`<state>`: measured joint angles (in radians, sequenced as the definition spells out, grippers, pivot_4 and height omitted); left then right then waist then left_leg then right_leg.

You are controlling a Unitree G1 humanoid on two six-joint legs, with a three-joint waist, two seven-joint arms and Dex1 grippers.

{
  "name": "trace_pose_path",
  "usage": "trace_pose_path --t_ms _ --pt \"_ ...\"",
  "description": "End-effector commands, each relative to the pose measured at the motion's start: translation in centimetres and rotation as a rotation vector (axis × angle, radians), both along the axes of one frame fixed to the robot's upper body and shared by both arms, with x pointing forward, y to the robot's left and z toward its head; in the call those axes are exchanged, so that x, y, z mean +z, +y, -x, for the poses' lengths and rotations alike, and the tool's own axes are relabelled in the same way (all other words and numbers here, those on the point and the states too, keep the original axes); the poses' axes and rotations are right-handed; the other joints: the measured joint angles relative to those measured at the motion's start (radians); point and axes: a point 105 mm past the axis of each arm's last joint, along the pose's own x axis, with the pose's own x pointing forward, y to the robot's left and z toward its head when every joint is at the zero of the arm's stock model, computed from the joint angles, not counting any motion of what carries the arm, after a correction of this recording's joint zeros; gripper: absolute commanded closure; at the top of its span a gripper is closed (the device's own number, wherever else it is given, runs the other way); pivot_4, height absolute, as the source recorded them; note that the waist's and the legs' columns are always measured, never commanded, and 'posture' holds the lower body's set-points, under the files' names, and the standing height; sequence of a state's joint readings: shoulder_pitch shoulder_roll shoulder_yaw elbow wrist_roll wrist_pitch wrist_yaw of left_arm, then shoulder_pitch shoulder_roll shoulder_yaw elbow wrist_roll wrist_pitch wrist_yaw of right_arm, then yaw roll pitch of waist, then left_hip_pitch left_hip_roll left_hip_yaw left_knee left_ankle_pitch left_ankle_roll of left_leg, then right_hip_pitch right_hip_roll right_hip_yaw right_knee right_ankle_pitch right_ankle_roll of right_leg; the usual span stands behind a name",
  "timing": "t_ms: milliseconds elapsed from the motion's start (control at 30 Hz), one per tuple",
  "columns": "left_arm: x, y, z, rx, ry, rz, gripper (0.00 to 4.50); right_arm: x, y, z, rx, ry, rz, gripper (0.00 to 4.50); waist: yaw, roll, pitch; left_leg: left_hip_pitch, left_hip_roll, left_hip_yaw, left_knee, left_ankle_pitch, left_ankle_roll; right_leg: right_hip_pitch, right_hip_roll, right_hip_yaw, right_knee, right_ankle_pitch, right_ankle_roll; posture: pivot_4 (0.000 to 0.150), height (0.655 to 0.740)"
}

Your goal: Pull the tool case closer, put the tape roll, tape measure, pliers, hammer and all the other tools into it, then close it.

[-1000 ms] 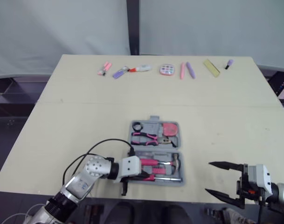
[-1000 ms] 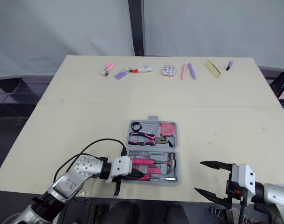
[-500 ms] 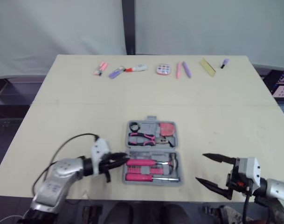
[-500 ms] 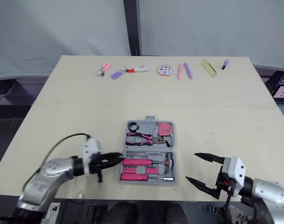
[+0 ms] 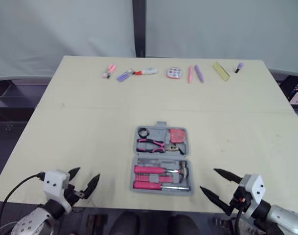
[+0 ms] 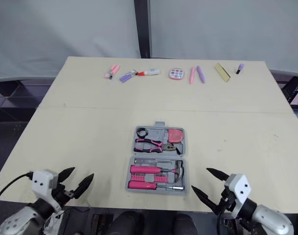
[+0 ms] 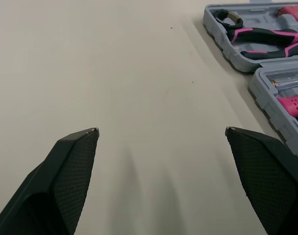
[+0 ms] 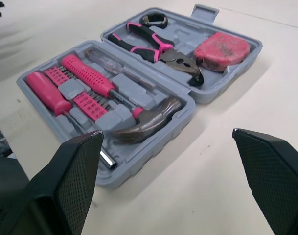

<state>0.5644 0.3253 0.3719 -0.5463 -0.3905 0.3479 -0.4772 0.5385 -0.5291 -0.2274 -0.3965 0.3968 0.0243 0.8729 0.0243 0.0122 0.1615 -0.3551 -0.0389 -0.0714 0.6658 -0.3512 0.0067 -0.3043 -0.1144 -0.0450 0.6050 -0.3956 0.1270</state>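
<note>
Tool case (image 5: 162, 160): grey moulded plastic, lying open and flat on the tabletop (image 5: 90, 122) near its front edge, between the 2 end effectors and touching neither.
Far half: black tape roll (image 8: 153, 20), pink-and-black pliers (image 8: 156, 41) and round pink tape measure (image 8: 222, 45), each seated in its own recess.
Near half: hammer (image 8: 144, 122) with ribbed pink handle and dark metal claw head, and beside it a pink-handled screwdriver (image 8: 48, 90).
Left end effector (image 5: 85, 175): spread wide, holding nothing, over bare tabletop at the front left corner, well apart from the case.
Right end effector (image 5: 208, 179): spread wide, holding nothing, near the case's front right corner.
Fingers (image 7: 70, 166): black, tapered, cross-hatched inner faces.
Head views: row of small items (image 5: 173, 72), pink and purple, along the far edge; too small to identify.
Right wrist view: every recess of the case seen close.
Left wrist view: the case's left side, with tape roll and pliers handles.
Tabletop surface: pale beige, matt.
</note>
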Motion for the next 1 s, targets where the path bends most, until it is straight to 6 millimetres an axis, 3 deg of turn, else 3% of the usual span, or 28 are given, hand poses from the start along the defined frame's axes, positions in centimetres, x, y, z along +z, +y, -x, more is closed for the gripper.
trace_pose_path --t_ms 33,167,200,267,433,500,567,800,1000 --pt "0.8 -0.3 0.1 -0.019 -0.019 -0.024 0.07 0.5 0.7 -0.1 0.031 -0.028 0.022 0.0 -0.001 0.0 0.0 0.0 0.0 0.0 0.0 0.0 0.0 0.0 0.0 0.0 0.0 0.0 0.0 0.15 0.74" --pt "0.7 -0.9 -0.5 -0.081 -0.015 -0.026 0.07 0.0 0.2 -0.9 0.014 -0.003 0.105 0.0 -0.001 0.0 0.0 0.0 0.0 0.0 0.0 0.0 0.0 0.0 0.0 0.0 0.0 0.0 0.0 0.15 0.74" --pt "0.8 -0.9 -1.0 -0.092 -0.022 -0.034 0.44 0.0 0.0 -1.3 0.004 -0.004 0.125 0.0 -0.001 0.0 0.0 0.0 0.0 0.0 0.0 0.0 0.0 0.0 0.0 0.0 0.0 0.0 0.0 0.15 0.74" --pt "0.8 -1.2 -2.3 -0.136 -0.032 -0.035 0.79 0.5 -0.1 -2.3 -0.008 0.021 0.086 0.0 0.001 0.001 0.0 0.0 0.0 0.0 0.0 0.0 0.0 0.0 0.001 0.0 0.0 0.0 0.0 0.15 0.74" --pt "0.9 -1.4 -5.0 -0.176 -0.061 -0.018 3.34 0.8 -0.3 -4.3 -0.024 0.049 0.089 2.29 -0.002 0.001 0.0 0.0 -0.001 0.0 -0.001 0.0 0.0 -0.001 0.002 -0.001 0.003 0.0 0.0 0.15 0.74" --pt "0.9 -1.6 -5.6 -0.19 -0.064 -0.014 4.46 0.8 -0.3 -4.7 -0.029 0.051 0.091 3.46 -0.003 0.001 0.0 0.0 -0.001 0.0 -0.003 0.0 0.0 -0.002 0.003 -0.001 0.006 0.0 0.0 0.15 0.74" --pt "0.9 -1.9 -6.3 -0.219 -0.063 -0.016 4.5 0.8 -0.3 -5.3 -0.04 0.053 0.093 4.41 -0.003 0.001 0.001 0.0 -0.001 0.0 -0.003 0.0 0.0 -0.002 0.003 -0.002 0.006 0.0 0.0 0.15 0.74" --pt "0.7 -5.0 -8.5 -0.488 0.001 -0.038 4.5 0.2 0.3 -7.1 -0.046 0.082 0.111 4.41 -0.003 0.001 0.001 0.0 -0.002 0.0 -0.001 0.001 0.0 -0.002 0.003 -0.003 0.008 0.0 0.0 0.15 0.74" --pt "0.3 -6.3 -9.9 -0.633 0.035 -0.075 4.5 0.2 0.2 -9.1 -0.08 0.084 0.178 4.41 -0.005 0.001 0.001 0.0 -0.002 0.0 -0.001 0.001 0.0 -0.005 0.003 -0.004 0.011 0.0 0.0 0.15 0.74"
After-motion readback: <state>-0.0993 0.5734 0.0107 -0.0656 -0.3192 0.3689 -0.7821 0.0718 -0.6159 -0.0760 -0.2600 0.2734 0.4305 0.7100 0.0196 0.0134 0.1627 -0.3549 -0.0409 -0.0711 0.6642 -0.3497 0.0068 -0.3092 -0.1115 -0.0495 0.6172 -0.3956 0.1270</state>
